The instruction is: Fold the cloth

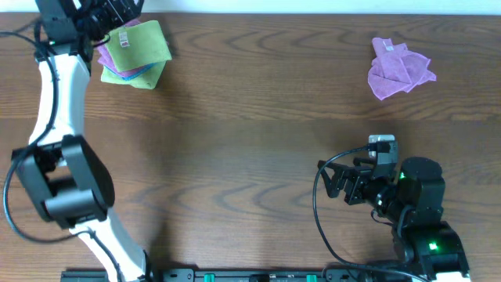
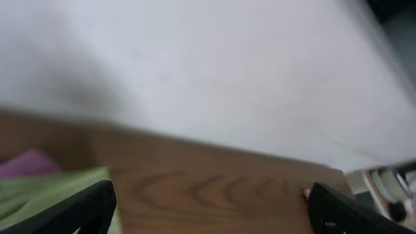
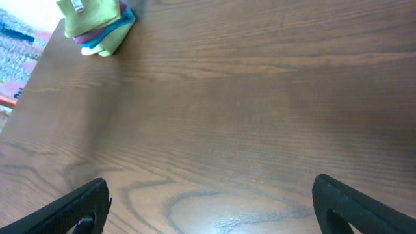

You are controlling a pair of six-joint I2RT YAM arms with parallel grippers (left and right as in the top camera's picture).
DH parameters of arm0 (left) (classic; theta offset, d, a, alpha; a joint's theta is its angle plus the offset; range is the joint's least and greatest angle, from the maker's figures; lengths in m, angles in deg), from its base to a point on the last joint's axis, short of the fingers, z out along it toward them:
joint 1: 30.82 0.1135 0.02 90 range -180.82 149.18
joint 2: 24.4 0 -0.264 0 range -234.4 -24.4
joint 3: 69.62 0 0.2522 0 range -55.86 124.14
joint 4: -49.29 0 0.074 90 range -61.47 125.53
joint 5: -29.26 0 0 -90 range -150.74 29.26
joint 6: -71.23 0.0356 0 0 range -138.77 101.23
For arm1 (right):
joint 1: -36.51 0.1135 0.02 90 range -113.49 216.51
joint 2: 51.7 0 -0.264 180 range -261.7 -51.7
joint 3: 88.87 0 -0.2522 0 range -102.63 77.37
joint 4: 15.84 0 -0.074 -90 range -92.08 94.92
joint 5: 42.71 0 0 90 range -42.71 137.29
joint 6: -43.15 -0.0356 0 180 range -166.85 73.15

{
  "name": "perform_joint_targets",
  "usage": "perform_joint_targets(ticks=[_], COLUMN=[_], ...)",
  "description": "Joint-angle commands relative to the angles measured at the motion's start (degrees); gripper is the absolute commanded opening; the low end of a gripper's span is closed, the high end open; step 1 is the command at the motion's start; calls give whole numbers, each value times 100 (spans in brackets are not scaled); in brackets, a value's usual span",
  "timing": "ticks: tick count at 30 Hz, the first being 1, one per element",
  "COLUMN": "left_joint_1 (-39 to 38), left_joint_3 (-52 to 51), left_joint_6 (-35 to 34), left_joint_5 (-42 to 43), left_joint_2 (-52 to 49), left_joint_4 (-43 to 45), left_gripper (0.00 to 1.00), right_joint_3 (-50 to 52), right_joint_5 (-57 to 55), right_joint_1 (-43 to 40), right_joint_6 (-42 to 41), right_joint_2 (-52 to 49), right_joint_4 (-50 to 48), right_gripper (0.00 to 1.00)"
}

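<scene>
I see the green cloth [image 1: 145, 41] at the far left of the table [image 1: 250, 125]. It lies as a flat square on top of a small pile of cloths [image 1: 145, 77], with pink, blue and green edges showing beneath it. Its white tag [image 1: 124, 39] faces up. My left gripper [image 2: 208, 218] is high above the table, jaws wide apart, holding nothing. My right gripper [image 3: 208, 208] sits near right over bare wood, jaws also spread wide and empty. A crumpled purple cloth [image 1: 399, 69] lies far right.
</scene>
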Motion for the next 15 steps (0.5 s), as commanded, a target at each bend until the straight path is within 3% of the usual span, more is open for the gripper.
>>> perform_joint_targets(ticks=[1, 5, 10, 15], left_joint_1=[-162, -173, -144, -146], left_joint_3=[50, 50, 44, -348], left_joint_6=[704, 1193, 2253, 2557], left_joint_5=[184, -46, -1408, -2048], left_joint_2=[651, 1394, 2614, 3399], left_joint_4=[-76, -994, -3668, -4500], left_gripper=[96, 96, 96, 95], right_joint_3=[13, 13, 13, 13], right_joint_5=[37, 37, 37, 37], right_joint_1=[-50, -50, -50, -50], right_joint_6=[-79, -79, -79, -81], right_joint_2=[17, 17, 17, 17], right_joint_4=[-9, -9, -9, -9], right_gripper=[99, 99, 99, 99])
